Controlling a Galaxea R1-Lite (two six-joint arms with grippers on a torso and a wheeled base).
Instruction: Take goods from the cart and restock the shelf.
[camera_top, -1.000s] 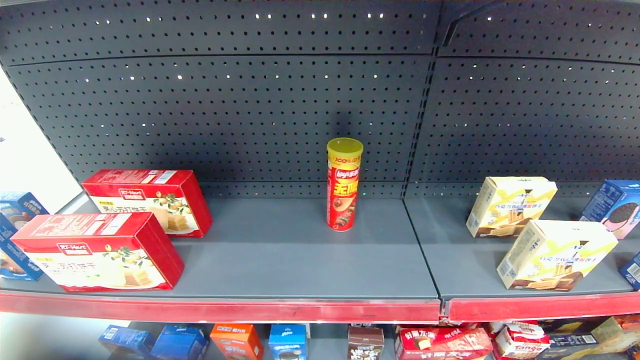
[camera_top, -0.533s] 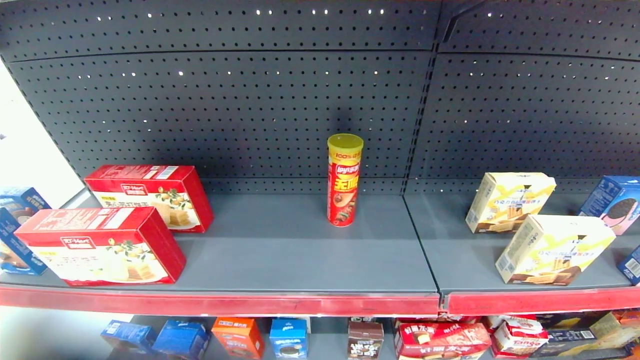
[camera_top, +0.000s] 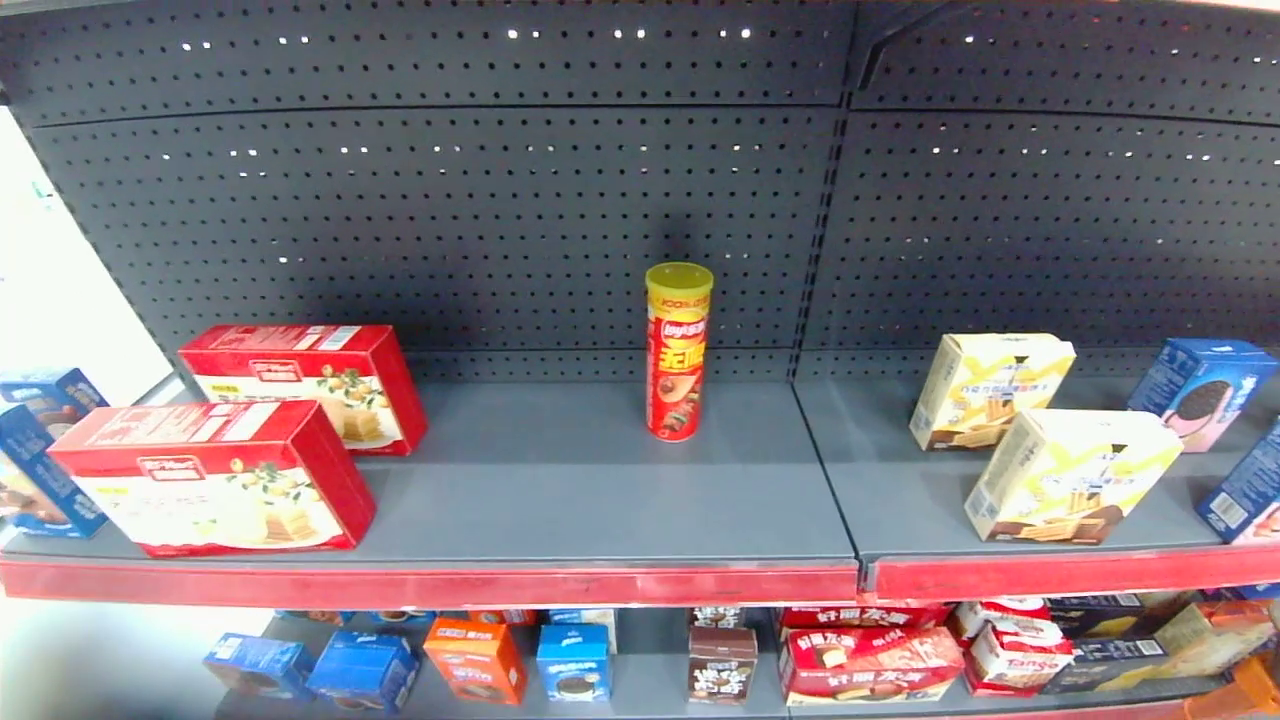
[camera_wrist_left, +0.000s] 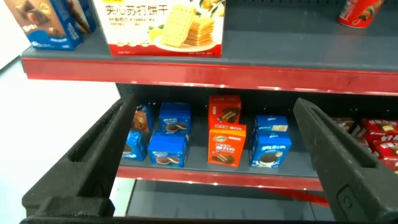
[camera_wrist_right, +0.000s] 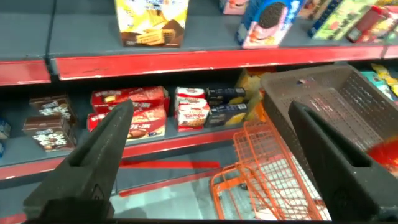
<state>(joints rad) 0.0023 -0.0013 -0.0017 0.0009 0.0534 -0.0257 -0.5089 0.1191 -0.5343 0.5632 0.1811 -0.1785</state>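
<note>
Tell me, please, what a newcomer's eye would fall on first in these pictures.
A red chip can with a yellow lid stands upright, alone, mid-shelf before the pegboard. Two red biscuit boxes sit to its left and two yellow-white boxes to its right. An orange cart stands lower down.

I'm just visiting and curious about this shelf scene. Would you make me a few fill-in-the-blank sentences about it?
The chips can on the shelf has a ____ lid.
The two cracker boxes left of it are ____.
The left gripper and the right gripper are both ____, holding nothing.
The wire cart is ____.
Missing words: yellow; red; open; orange.
</note>
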